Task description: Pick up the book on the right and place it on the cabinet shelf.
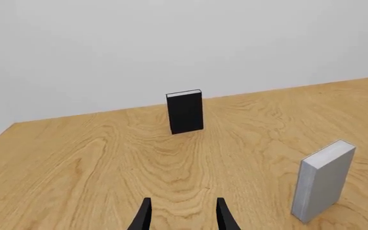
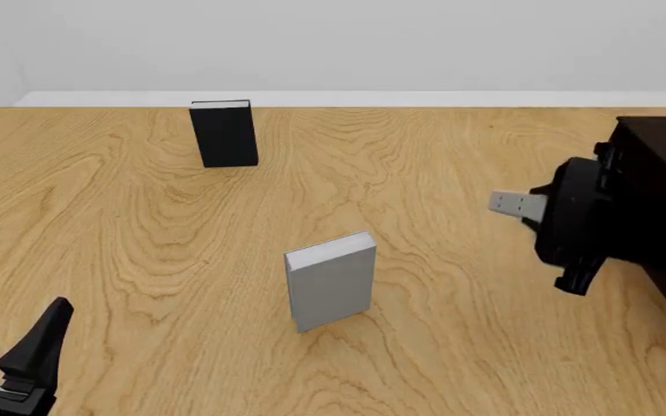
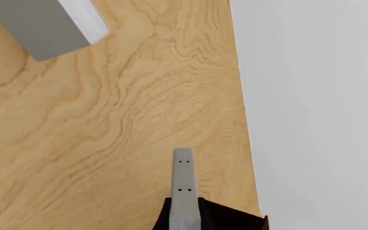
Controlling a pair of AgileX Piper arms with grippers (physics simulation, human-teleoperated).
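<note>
Left gripper [image 2: 9,334], jaws apart, near bench [image 2: 136,260] corner; right gripper [image 2: 516,204] clamps pale grey book [image 2: 506,204] edge-on beside cabinet [image 2: 662,182]; three books: grey [image 2: 330,282], black [image 2: 225,133], held

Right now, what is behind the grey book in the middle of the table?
Bare wood table lies directly behind the grey book; the black book stands farther back, leftward. The patch it covers is hidden.

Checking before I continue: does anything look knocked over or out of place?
Nothing stands out. The black book and the grey book both stand upright on the table, apart. A pale strip sticks out of the right arm; I cannot tell what it is.
</note>
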